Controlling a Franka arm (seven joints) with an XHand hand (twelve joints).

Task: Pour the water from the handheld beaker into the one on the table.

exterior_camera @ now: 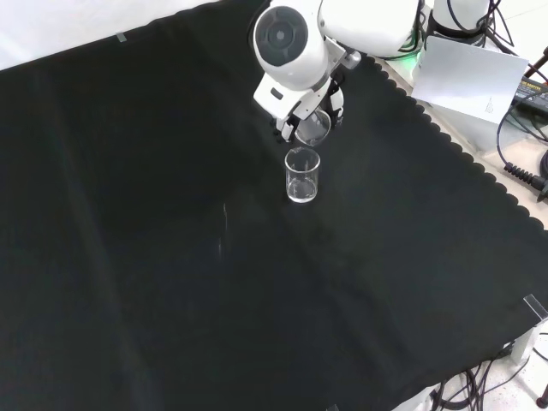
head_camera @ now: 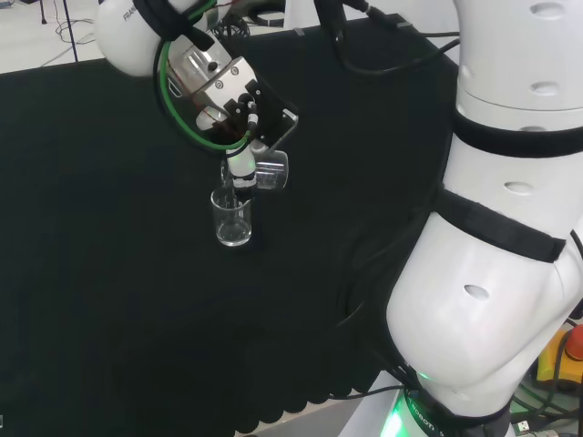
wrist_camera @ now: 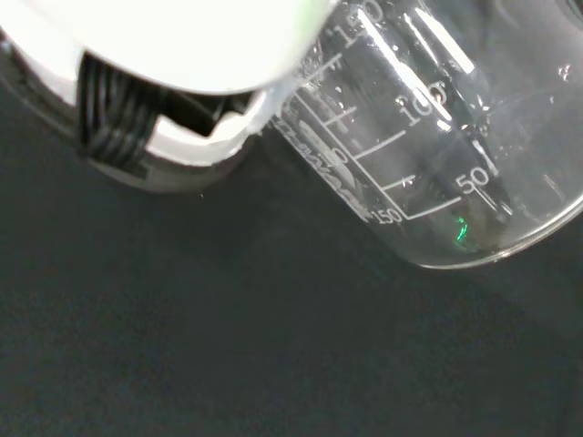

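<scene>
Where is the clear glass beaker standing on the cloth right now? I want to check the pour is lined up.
In the front view the clear glass beaker stands upright near the black cloth's top centre, directly below the tilted handheld beaker in the robot hand.

Even bright light; wrist view's white hand (wrist_camera: 182,45) blurs, overexposed.

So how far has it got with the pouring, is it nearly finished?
Done: the black and white hand has carried the clear glass beaker it holds up beside the clear glass beaker standing on the black cloth. In hand: the held beaker is tipped well over, its mouth near the standing one's rim. Whether water is flowing, or how much sits in either, I can't tell. Left: finishing the pour and righting the held beaker.
</scene>
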